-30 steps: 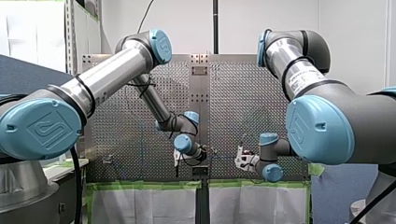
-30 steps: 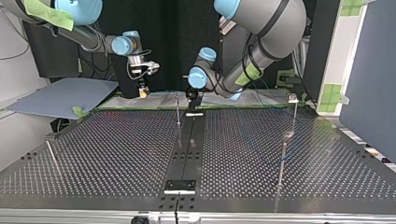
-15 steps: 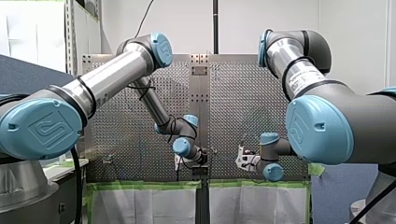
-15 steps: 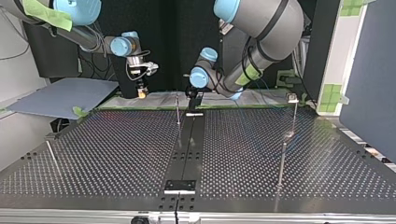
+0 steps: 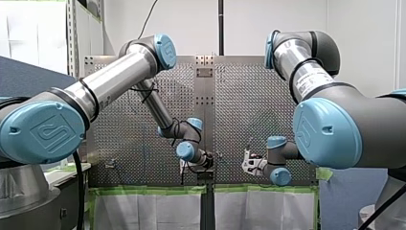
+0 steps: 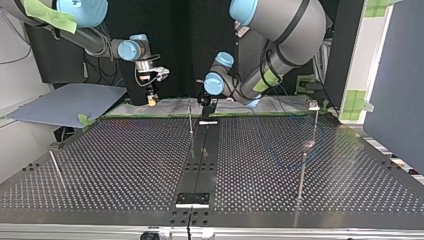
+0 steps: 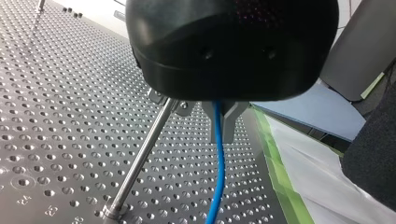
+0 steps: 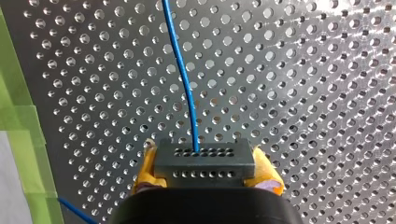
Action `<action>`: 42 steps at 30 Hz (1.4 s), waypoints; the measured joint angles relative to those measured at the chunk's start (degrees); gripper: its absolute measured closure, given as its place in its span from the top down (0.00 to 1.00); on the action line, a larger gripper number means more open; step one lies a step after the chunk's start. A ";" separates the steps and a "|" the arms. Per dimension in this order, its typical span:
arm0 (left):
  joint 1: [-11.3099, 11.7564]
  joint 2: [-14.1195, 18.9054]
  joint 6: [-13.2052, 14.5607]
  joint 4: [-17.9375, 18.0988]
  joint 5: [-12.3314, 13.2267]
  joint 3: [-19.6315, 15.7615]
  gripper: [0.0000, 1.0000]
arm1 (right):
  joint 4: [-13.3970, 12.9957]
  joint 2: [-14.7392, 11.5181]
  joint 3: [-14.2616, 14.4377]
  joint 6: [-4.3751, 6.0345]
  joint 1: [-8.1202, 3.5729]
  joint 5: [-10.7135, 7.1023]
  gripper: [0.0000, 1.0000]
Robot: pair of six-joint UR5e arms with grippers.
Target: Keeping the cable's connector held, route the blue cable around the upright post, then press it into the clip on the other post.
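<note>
**A:** The right gripper is clamping the connector, with yellow pads squeezing both of its sides. The cable is running straight out ahead over the table.

**B:** And the left gripper is pinching that same cable between its metal fingers, just beside the post. The blue line is hanging down below it.

**A:** Thin, light and floppy, I'd say. It's going to sag wherever nobody's holding it, so taking it close to the post looks like the right hold.

**B:** The connector's the stiff part, so that's the anchor. Pull too hard and the wire could be kinking at its root.

**A:** Both grippers are working at the table's far edge in the top view, by the green tape.

**B:** The surface is bare perforated metal and it's looking slick. The clip, atop the post at the top view's right, is standing well apart.

**A:** White walls are showing in the front view, and a grey board is lying off the table's corner.
</note>
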 joint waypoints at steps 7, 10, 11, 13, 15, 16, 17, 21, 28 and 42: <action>0.14 0.00 0.32 -0.16 0.44 0.00 0.00 | -0.01 0.00 -0.29 0.11 -0.07 0.02 0.00; 0.22 0.00 0.33 -0.30 0.50 0.00 0.00 | 0.00 0.00 -0.37 0.12 -0.08 0.04 0.00; 0.22 0.00 0.34 -0.33 0.51 0.00 0.00 | 0.06 0.00 -0.42 0.12 -0.08 0.03 0.00; 0.23 0.00 0.34 -0.35 0.52 0.00 0.00 | 0.44 0.00 -0.76 0.12 -0.09 0.04 0.00; 0.29 0.00 0.30 -0.33 0.58 0.00 0.00 | 0.94 0.00 -1.18 0.12 -0.13 0.05 0.00; 0.33 0.00 0.24 -0.29 0.63 0.00 0.00 | 1.07 0.00 -1.31 0.13 -0.12 0.05 0.00; 0.36 0.00 0.15 -0.24 0.71 0.00 0.00 | 1.21 0.00 -1.46 0.16 -0.13 0.05 0.00; 0.47 0.01 -0.29 -0.04 1.21 0.00 0.00 | 1.46 0.00 -1.91 0.19 -0.13 0.01 0.00; 0.83 0.02 -1.16 0.78 1.52 0.12 0.00 | 1.80 0.00 -2.53 0.25 -0.15 -0.02 0.00; 1.00 -0.07 -3.82 1.06 1.73 2.58 0.00 | 3.28 0.00 -3.81 -0.12 -0.13 -0.03 0.00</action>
